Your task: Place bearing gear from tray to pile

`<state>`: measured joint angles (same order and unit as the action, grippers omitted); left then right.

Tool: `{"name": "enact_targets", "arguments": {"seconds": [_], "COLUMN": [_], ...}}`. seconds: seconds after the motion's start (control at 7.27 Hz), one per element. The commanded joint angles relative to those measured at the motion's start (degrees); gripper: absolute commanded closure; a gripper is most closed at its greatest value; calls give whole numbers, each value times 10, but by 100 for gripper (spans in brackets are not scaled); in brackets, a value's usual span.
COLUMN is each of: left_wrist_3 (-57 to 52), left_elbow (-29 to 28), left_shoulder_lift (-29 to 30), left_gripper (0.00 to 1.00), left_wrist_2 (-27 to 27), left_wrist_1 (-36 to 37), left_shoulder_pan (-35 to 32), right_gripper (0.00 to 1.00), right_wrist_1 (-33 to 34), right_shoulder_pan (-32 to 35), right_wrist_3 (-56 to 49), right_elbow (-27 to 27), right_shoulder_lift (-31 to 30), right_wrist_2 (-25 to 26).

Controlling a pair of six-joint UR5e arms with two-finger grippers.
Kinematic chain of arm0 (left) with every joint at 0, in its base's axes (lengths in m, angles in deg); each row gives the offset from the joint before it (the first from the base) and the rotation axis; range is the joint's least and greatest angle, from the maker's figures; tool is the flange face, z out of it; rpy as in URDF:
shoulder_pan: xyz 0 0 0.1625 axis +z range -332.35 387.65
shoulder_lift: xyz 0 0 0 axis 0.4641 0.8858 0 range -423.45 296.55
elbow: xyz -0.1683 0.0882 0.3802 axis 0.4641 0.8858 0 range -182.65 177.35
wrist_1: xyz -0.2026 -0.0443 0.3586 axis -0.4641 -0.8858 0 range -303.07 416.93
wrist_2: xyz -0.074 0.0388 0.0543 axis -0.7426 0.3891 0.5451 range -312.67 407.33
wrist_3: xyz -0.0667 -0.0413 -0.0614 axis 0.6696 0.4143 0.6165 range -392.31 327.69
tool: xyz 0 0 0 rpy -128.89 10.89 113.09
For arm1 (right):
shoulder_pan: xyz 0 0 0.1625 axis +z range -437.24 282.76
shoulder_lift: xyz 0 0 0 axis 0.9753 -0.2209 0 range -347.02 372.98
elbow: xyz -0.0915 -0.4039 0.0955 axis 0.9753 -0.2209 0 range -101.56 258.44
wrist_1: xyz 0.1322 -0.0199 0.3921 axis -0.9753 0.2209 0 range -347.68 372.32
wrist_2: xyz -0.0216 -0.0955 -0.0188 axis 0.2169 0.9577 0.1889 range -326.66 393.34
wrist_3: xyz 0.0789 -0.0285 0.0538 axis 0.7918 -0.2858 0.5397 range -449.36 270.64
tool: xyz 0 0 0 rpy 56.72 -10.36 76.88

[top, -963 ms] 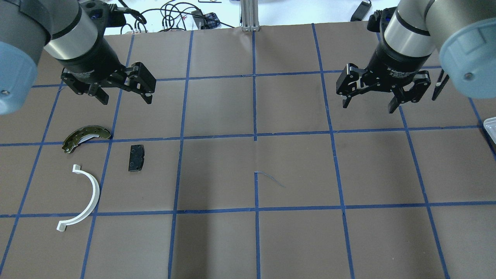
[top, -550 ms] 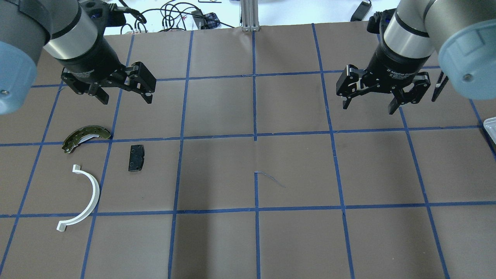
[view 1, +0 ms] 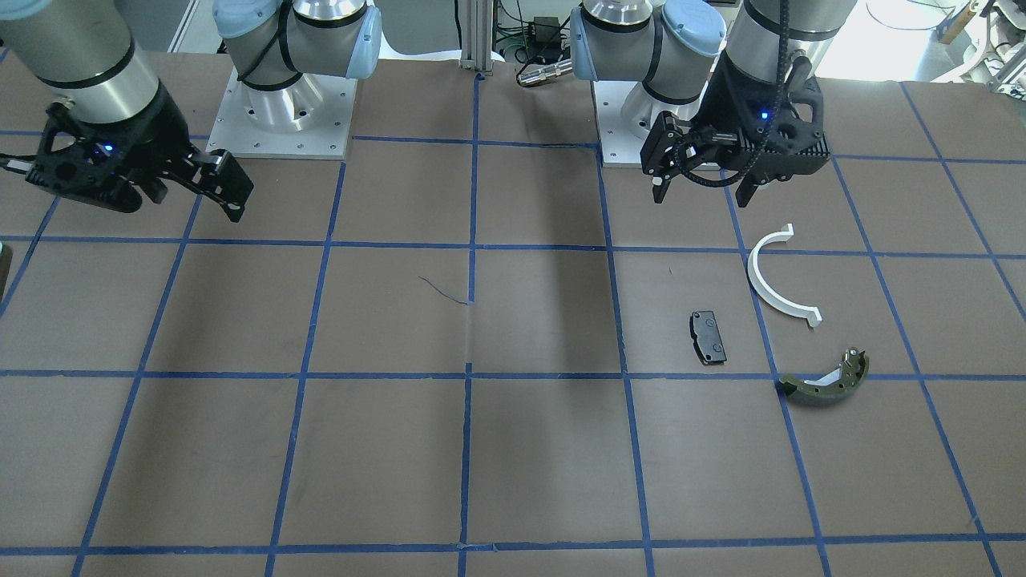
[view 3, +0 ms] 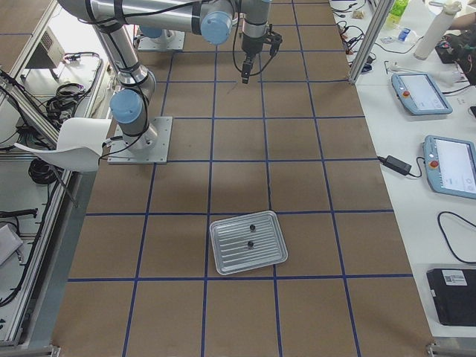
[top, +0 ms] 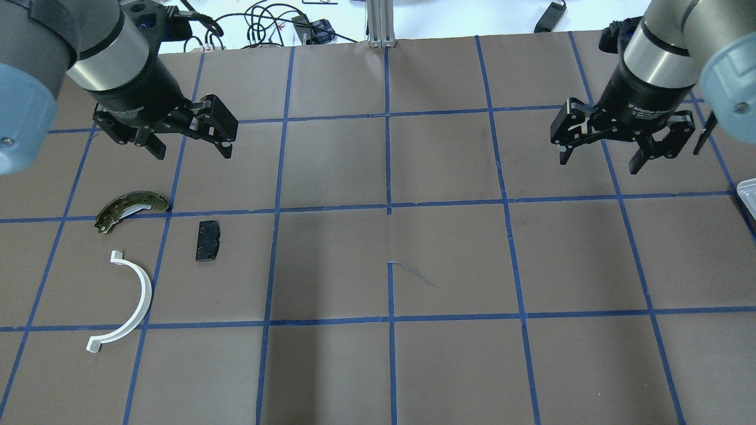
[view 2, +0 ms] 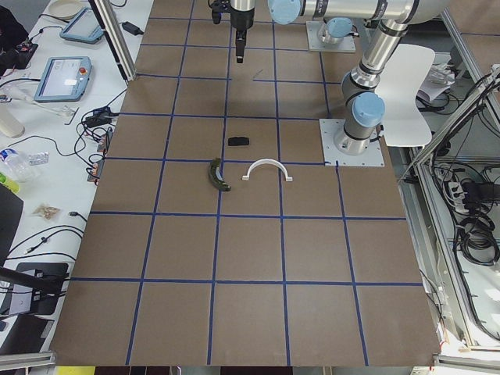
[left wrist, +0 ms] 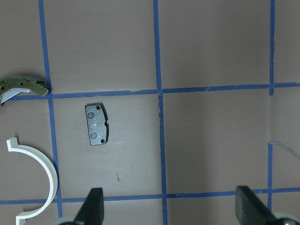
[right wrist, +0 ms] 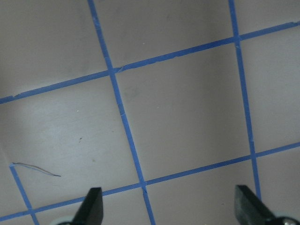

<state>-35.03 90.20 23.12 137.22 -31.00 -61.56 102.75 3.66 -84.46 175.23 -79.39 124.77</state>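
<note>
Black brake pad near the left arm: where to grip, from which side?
Pinch the black brake pad across its two long edges, mid-length, coming straight down. It lies flat with bare table all round, and that is its narrow span.

In the overhead view, a line of small white print stands on the black body of the right hand (top: 599, 165), just under the silver wrist ring. It reads about "Adaptive Gripper", with one short sign before it that I cannot make out. The left hand (top: 194, 154) carries a similar white line on its body, but there the letters are too blurred to read surely. In the exterior right view, a white label (view 3: 455, 279) sits on a black box (view 3: 452, 297), and a tablet screen (view 3: 420, 93) shows some marks. Both are too small to read.
</note>
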Motion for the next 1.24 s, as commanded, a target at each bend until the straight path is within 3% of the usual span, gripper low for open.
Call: {"name": "enact_targets", "arguments": {"seconds": [0.0,0.14,0.69,1.1], "left_wrist_3": [0,0,0,0], "left_elbow": [0,0,1,1], "left_shoulder_lift": [0,0,-1,-1], "left_gripper": [0,0,0,0], "left_wrist_2": [1,1,0,1], "left_wrist_1": [0,0,0,0], "left_shoulder_pan": [0,0,0,0], "right_gripper": [0,0,0,0], "right_wrist_1": [6,8,126,225], "right_shoulder_pan": [-99,-155,-306,-384], "right_wrist_3": [-99,-166,-459,-570], "right_elbow": [2,2,-4,-3], "right_shoulder_lift": [3,14,97,171], "right_wrist_2": [5,14,13,9]}}
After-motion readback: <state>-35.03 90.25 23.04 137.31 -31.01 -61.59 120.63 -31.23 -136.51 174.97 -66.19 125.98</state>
